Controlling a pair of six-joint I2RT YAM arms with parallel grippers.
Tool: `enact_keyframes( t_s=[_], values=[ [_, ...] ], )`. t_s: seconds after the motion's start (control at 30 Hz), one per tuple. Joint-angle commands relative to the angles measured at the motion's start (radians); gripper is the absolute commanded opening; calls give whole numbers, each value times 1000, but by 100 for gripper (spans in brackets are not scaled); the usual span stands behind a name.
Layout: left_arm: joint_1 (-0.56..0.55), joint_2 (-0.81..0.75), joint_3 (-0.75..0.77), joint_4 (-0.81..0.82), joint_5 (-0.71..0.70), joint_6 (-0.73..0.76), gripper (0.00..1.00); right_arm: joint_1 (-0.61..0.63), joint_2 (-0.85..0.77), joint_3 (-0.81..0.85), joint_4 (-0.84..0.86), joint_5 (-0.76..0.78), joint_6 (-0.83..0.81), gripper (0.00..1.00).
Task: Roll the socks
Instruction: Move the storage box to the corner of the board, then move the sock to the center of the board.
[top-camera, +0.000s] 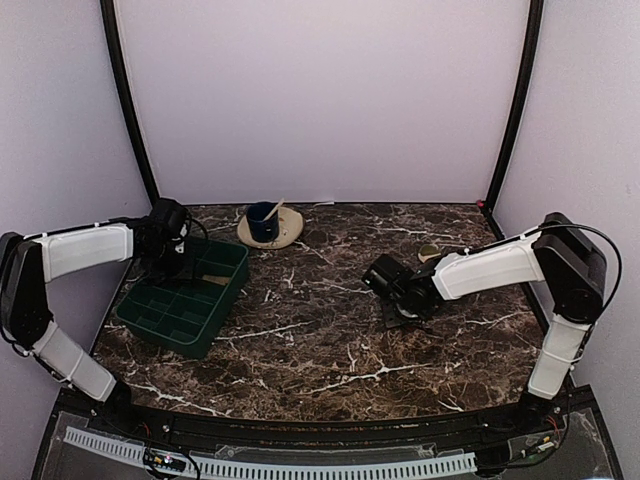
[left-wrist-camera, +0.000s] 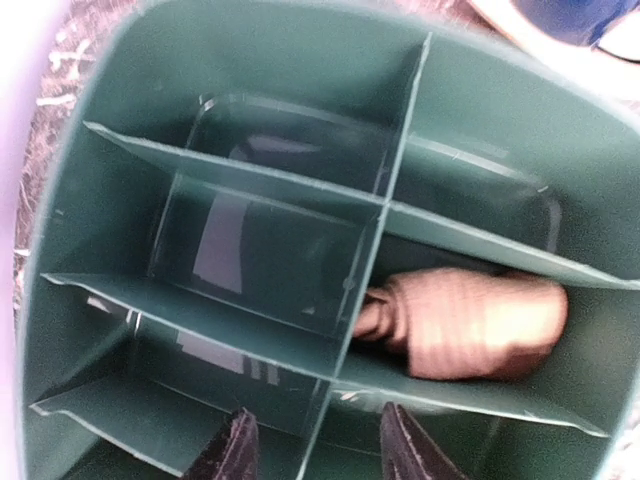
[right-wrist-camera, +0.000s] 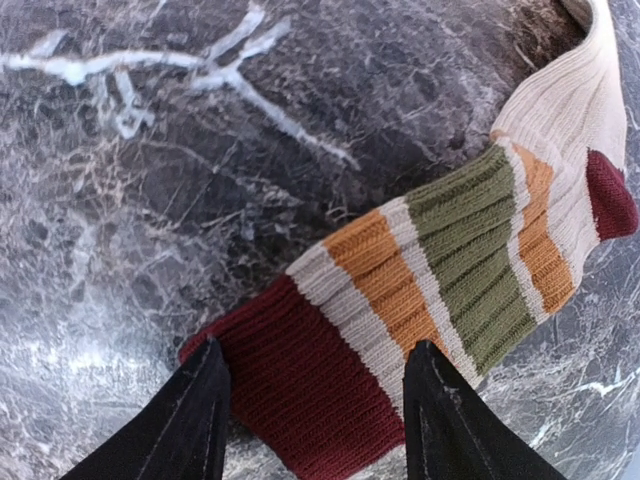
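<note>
1 tan sock (left-wrist-camera: 470, 325): rolled up, lying in 1 cell of the tray (left-wrist-camera: 60, 250), against the middle divider.
1 striped sock (right-wrist-camera: 430, 270): flat on the table (right-wrist-camera: 150, 200).
Left claw (left-wrist-camera: 318, 412): released, empty, above the tray.
Right claw (right-wrist-camera: 315, 350): spread, straddling the striped sock's red end.

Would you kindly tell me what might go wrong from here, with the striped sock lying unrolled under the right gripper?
The right gripper straddles only the dark red end of the striped sock; closing there may drag it instead of rolling it. The left gripper hangs open over a divider of the green tray; a sideways move could snag it.
</note>
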Motion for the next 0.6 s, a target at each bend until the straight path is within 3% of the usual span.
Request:
enact_keyframes(
  t_s=[0.0, 0.23, 0.57],
  values=[
    [3, -107, -16, -16, 30, -31, 44, -6, 22, -8, -1, -117, 0, 50],
    [4, -256, -50, 8, 48, -43, 45, 2, 60, -10, 33, -246, -5, 37],
    [-38, -336, -85, 56, 105, -65, 45, 73, 129, 35, 75, -392, 6, 18]
  ],
)
